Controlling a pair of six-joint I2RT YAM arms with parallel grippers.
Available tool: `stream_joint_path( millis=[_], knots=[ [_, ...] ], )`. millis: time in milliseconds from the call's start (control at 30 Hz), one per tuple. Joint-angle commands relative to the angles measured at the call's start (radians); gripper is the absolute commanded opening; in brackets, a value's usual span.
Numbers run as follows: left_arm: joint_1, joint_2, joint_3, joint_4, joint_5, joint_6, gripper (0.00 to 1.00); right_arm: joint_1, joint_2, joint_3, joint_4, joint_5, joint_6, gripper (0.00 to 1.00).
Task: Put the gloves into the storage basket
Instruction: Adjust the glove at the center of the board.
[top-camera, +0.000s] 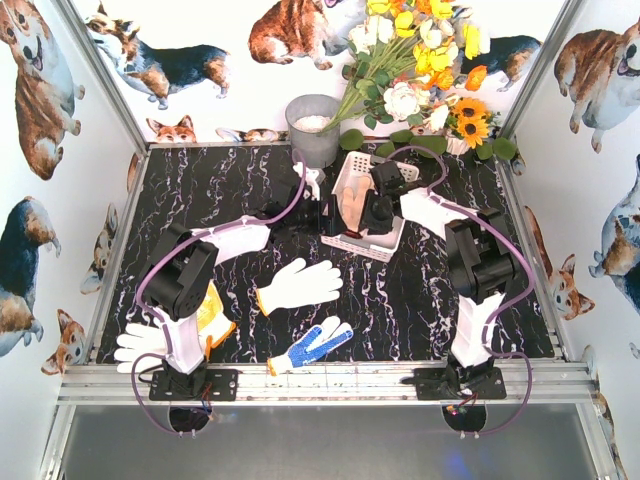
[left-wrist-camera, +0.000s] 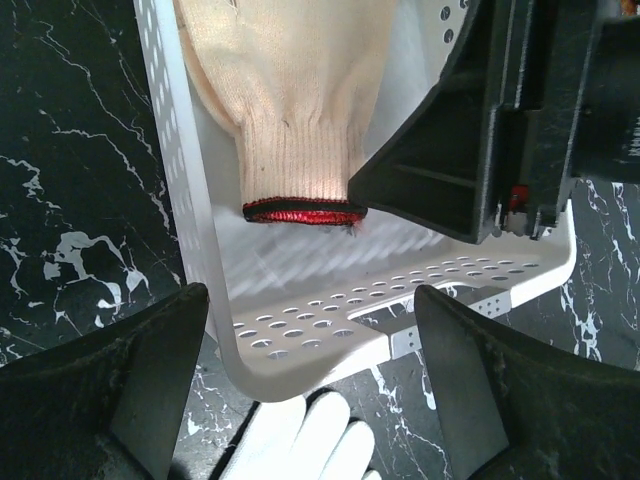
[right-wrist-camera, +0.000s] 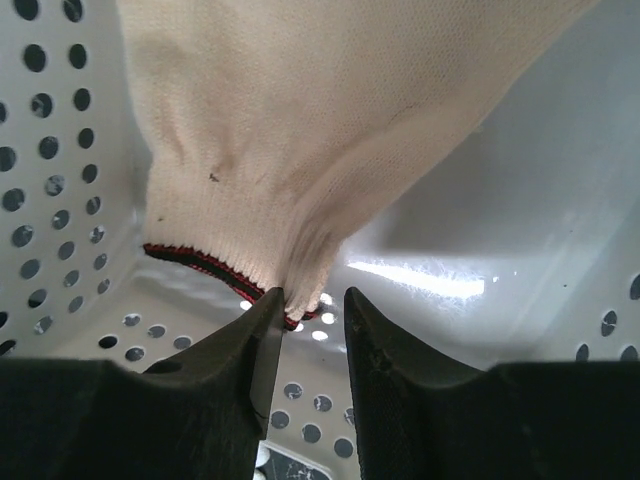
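The white storage basket (top-camera: 385, 243) stands at the table's back centre. A pale yellow glove (top-camera: 352, 205) with a dark red-edged cuff lies inside it, seen closely in the left wrist view (left-wrist-camera: 290, 90) and the right wrist view (right-wrist-camera: 330, 120). My right gripper (top-camera: 373, 212) is down in the basket, its jaws (right-wrist-camera: 310, 300) narrowly apart, with the cuff touching only the left fingertip. My left gripper (top-camera: 318, 212) is wide open and empty (left-wrist-camera: 310, 310) over the basket's near left corner (left-wrist-camera: 300, 350). A white glove (top-camera: 300, 285), a blue-dotted glove (top-camera: 312, 345), an orange-yellow glove (top-camera: 215, 320) and another white glove (top-camera: 135, 342) lie on the table.
A grey metal bucket (top-camera: 313, 128) stands behind the basket on the left. A bunch of flowers (top-camera: 420, 60) leans over the back right. Corgi-printed walls close in the black marble table (top-camera: 420, 310) on three sides.
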Motion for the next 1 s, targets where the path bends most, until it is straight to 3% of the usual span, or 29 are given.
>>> stream_joint_path(
  millis=[0, 300, 433, 700, 967],
  knots=[
    [-0.018, -0.031, -0.009, 0.011, 0.008, -0.015, 0.78, 0.007, 0.001, 0.003, -0.003, 0.041, -0.016, 0.33],
    [-0.054, -0.022, -0.006, 0.026, 0.014, -0.027, 0.78, 0.004, -0.034, 0.004, -0.073, 0.151, -0.050, 0.31],
    [-0.056, -0.052, -0.017, 0.026, -0.035, -0.019, 0.78, 0.002, -0.093, -0.004, -0.077, 0.139, -0.058, 0.37],
    [-0.056, -0.259, -0.104, -0.009, -0.209, 0.044, 0.92, 0.000, -0.328, -0.060, -0.078, 0.111, -0.113, 0.48],
    [-0.056, -0.537, -0.277, -0.187, -0.370, 0.022, 0.94, -0.007, -0.640, -0.265, -0.005, 0.151, -0.182, 0.59]
  ],
)
